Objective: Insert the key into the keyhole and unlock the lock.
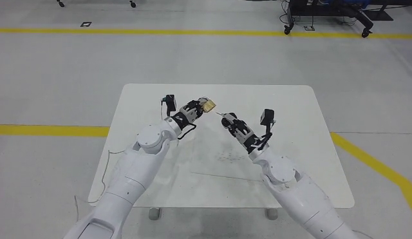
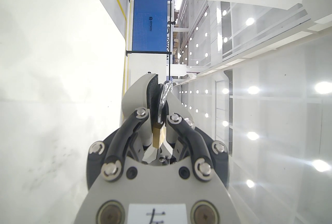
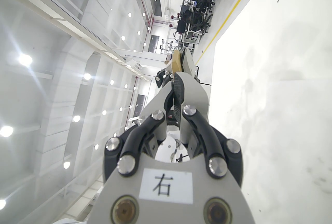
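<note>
1. Above the table [image 1: 290,110], the lock [image 1: 206,103] was pinched in the left gripper [image 1: 201,106].
2. The key [image 1: 221,114] was pinched in the right gripper [image 1: 226,118], just beside the lock.
3. Both were judged light, rigid and slippery; the key was best held at its head.

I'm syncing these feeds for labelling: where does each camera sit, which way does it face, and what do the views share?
Top view: above the arms, looking down on the table; both arms show, left gripper clamping the lock, right gripper holding the key.
Left wrist view: on the left wrist, looking along its own fingers past the lock, table alongside.
Right wrist view: on the right wrist, looking along its own fingers toward the lock.
Shared: all three show lock and table.
</note>
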`<control>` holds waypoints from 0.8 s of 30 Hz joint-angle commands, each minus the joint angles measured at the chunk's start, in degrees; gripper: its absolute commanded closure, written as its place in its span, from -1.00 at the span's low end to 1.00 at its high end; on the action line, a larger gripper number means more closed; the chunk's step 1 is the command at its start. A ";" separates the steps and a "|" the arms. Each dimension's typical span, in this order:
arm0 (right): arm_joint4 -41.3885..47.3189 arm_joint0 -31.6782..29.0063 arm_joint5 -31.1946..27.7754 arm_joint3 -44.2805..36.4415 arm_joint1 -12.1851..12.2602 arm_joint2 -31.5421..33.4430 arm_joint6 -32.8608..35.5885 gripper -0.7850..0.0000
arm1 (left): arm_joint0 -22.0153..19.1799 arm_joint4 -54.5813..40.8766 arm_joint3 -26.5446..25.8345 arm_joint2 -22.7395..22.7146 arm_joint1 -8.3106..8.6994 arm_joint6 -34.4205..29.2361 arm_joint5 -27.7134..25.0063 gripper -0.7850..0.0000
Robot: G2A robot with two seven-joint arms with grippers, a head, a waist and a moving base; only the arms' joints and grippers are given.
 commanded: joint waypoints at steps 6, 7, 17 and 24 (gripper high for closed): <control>1.86 1.70 -2.29 2.78 -1.41 -1.82 0.29 1.00 | 0.06 -0.10 0.03 -0.06 -0.12 -1.53 -0.06 1.00; 2.01 2.09 -2.48 3.48 -1.59 -1.92 0.23 1.00 | 0.05 -0.05 0.08 -0.06 -0.14 -1.63 -0.06 1.00; 2.15 3.60 -3.60 6.53 -3.02 -2.26 -0.46 1.00 | -0.05 0.66 0.44 -0.03 -0.33 -2.28 -0.09 1.00; -0.46 3.64 -3.63 6.61 -3.63 -2.52 -0.17 1.00 | -0.11 0.90 0.53 -0.23 -0.47 -2.03 -0.24 1.00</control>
